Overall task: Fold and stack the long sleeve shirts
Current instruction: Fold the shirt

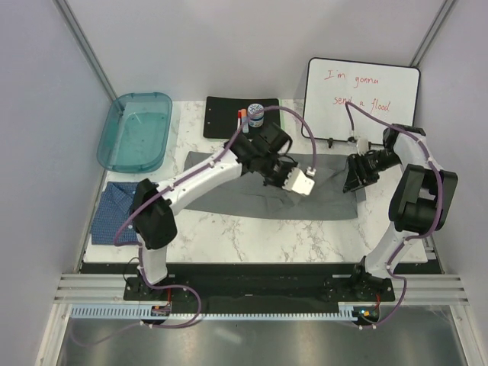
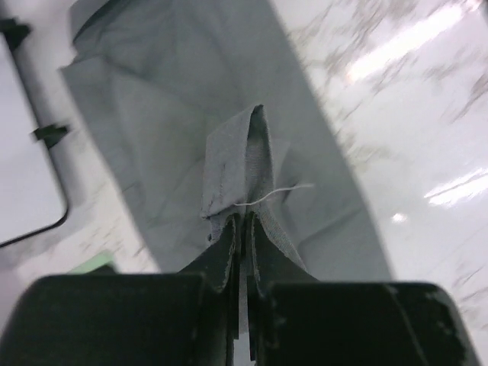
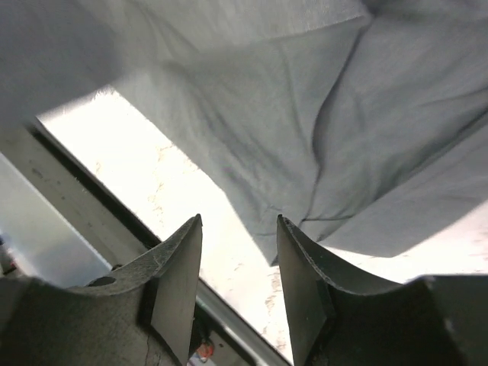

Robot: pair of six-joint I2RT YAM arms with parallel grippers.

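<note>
The grey shirt [image 1: 259, 200] lies spread across the middle of the table. My left gripper [image 1: 288, 177] is over its middle and shut on a raised fold of the grey cloth [image 2: 236, 164], with a loose thread beside the pinch. My right gripper [image 1: 352, 175] is at the shirt's right end. Its jaws are open and empty [image 3: 239, 225], and the edge of the grey shirt [image 3: 305, 114] lies just beyond the fingertips. The blue patterned shirt [image 1: 114, 211] lies folded at the table's left edge, apart from both grippers.
A teal plastic tray [image 1: 114, 152] stands at the back left. A black mat [image 1: 225, 118] with a small jar [image 1: 256, 114] is at the back centre. A whiteboard [image 1: 362, 103] with red writing stands at the back right, close behind the right gripper.
</note>
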